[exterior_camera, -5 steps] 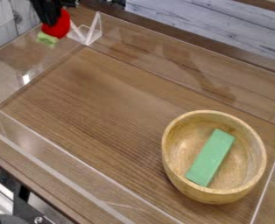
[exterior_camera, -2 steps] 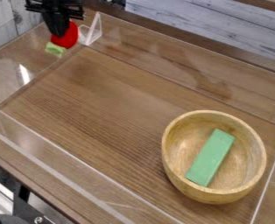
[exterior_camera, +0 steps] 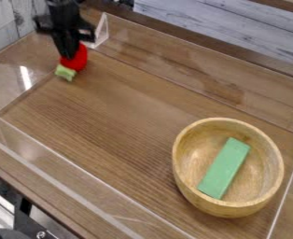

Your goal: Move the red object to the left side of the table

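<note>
Since the earlier frame, the jaws (exterior_camera: 72,49) and the red object (exterior_camera: 73,62) have come down and a little inward from the far left corner, away from the clear wall. In the camera view you have the toy at the far left of the worktop (exterior_camera: 124,117), its pale green stub (exterior_camera: 65,72) pointing toward the near side. Your jaws are closed down on its red body, pinching it.

Judge it light and probably hollow or softish; its rounded skin could roll or slip out if you pinch near an end. Keep hold across the thick middle of the red part, and don't squeeze harder than you need.

The arm is blurred and covers the toy's upper side, so you can't see exactly where the fingertips meet it. Nor can you tell whether its underside touches the wood. The arm runs out of the picture at the top.
</note>
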Robot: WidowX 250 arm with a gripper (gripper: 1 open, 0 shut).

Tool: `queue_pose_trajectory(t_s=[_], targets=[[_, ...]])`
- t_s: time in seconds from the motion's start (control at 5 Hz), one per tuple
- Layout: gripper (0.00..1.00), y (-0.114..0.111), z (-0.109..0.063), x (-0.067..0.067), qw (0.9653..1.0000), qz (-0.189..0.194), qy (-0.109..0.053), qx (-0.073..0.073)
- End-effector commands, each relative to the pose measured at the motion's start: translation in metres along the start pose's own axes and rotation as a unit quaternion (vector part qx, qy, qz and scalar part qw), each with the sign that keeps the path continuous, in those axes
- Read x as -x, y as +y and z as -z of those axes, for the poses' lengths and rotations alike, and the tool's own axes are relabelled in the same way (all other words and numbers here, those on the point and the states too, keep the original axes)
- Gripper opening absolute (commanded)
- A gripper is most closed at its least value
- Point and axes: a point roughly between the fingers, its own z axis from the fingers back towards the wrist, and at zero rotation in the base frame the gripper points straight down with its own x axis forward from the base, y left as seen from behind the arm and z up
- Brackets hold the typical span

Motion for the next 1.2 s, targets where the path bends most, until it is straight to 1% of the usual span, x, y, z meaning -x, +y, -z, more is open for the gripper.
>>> queue_pose_trajectory(t_s=[0.0,0.2,0.4,0.6,0.8,1.0], targets=[[1.0,0.003,-0.009,-0.005,0.9994,-0.029,-0.015,-0.009],[1.0,0.002,-0.005,-0.003,0.9982,-0.057,-0.005,-0.014],[1.0,0.002,0.003,0.004,0.9957,-0.091,0.004,-0.016],[0.0,0.006,0.008,0.008,0.992,-0.125,0.013,-0.015],[1.0,0.01,-0.001,0.014,0.9907,-0.134,0.022,-0.006],[1.0,0.016,-0.011,0.018,0.9893,-0.142,0.032,0.002]])
